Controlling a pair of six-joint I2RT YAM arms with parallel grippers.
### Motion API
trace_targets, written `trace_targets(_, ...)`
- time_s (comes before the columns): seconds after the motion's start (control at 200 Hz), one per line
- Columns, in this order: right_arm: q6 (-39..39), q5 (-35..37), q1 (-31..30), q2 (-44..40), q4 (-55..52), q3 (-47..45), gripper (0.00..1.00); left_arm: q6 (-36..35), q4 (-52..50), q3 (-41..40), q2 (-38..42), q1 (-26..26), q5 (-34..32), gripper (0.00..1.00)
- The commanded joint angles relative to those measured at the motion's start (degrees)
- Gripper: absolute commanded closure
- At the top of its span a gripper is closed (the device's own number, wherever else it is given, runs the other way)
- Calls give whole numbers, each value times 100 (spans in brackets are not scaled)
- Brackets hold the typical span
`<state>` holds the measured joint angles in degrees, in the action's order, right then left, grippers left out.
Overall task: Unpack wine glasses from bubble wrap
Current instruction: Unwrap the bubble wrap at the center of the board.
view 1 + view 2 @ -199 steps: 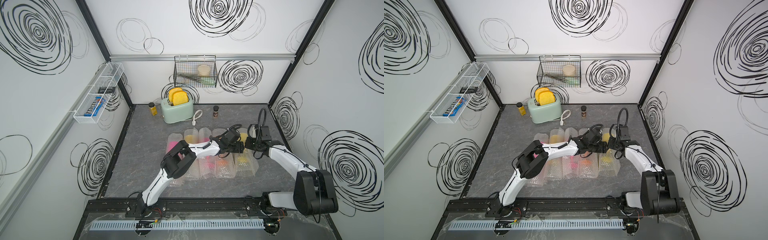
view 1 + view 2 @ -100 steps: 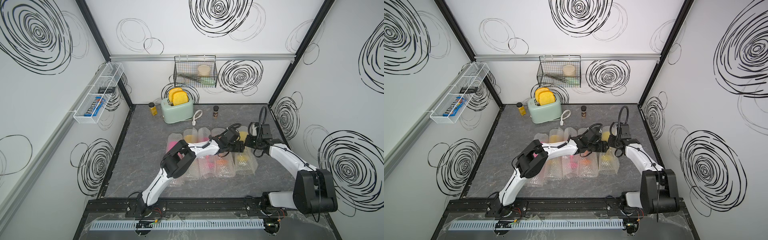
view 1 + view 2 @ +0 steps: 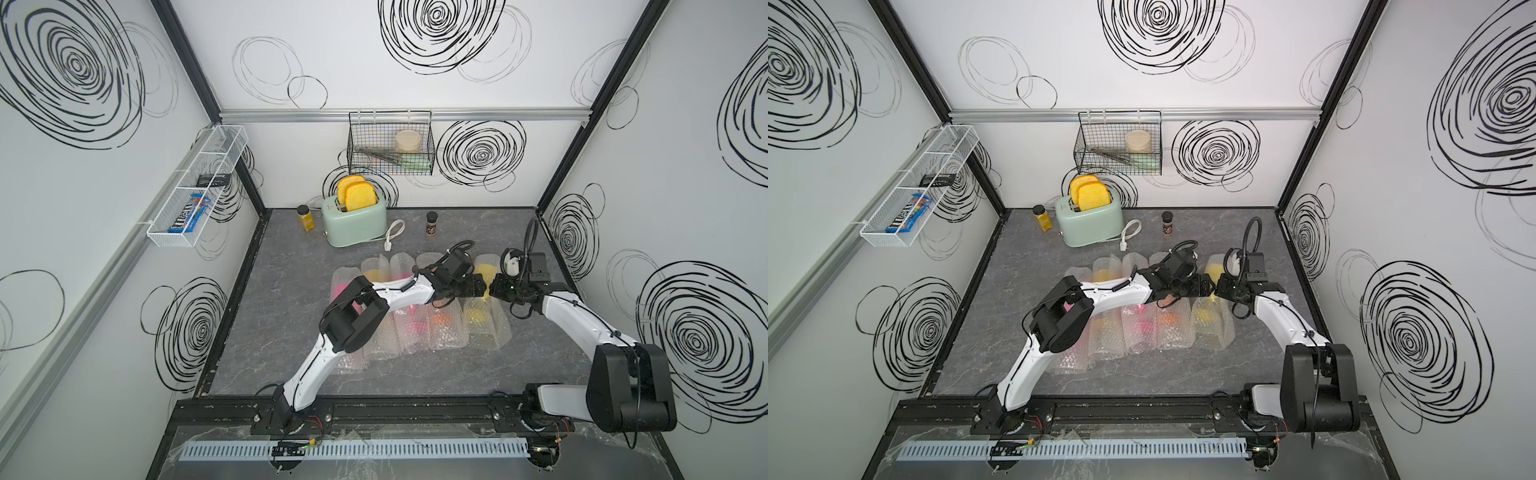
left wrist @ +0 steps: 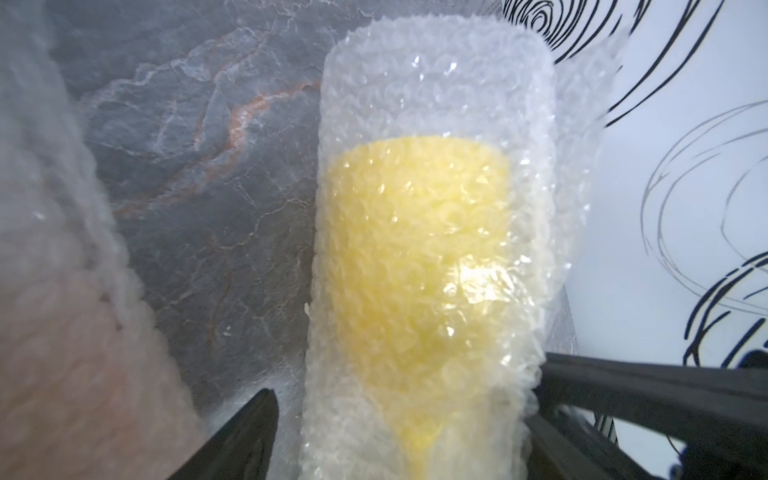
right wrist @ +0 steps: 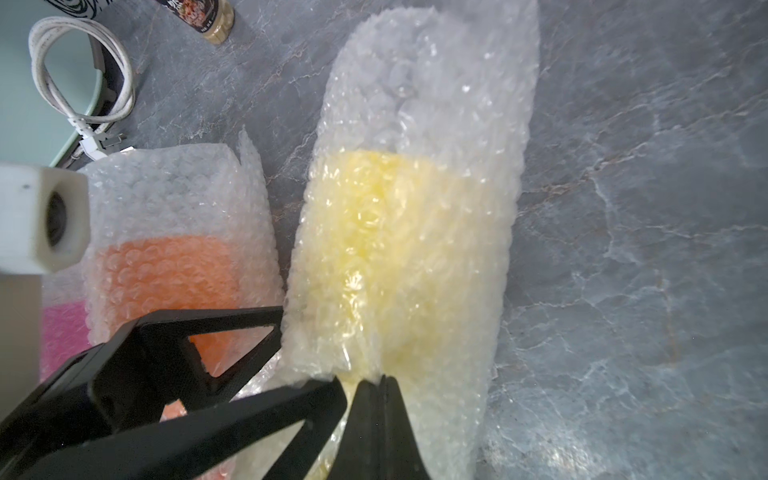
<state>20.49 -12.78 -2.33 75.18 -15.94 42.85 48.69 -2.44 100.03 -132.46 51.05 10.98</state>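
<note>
Tubes of bubble wrap [image 3: 445,341] number five, one wine glass [image 3: 476,317] each.

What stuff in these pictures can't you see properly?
- Leftmost pink glass: in both top views, mostly behind the left arm at its elbow.
- Yellow glass: left wrist view, foot cut off by the bottom edge.
- Right gripper: right wrist view, shut on the bubble wrap; whether it pinches the stem too, the wrap hides.
- Spice jar: label too small in top views, cut by the edge in the right wrist view.
</note>
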Motion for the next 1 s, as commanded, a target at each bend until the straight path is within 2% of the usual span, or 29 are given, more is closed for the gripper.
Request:
trace_targets(0.0, 16, -130, 13, -25, -62, -84, 100, 236, 435, 149, -73, -6, 189, 15)
trace_targets(0.33, 87, -304, 92, -182, 20, -31, 100, 61, 190, 127, -345, 72, -216, 17)
trace_targets(0.996, 236, -385, 643, -556, 99, -158, 100, 101, 160, -149, -473, -41, -342, 21)
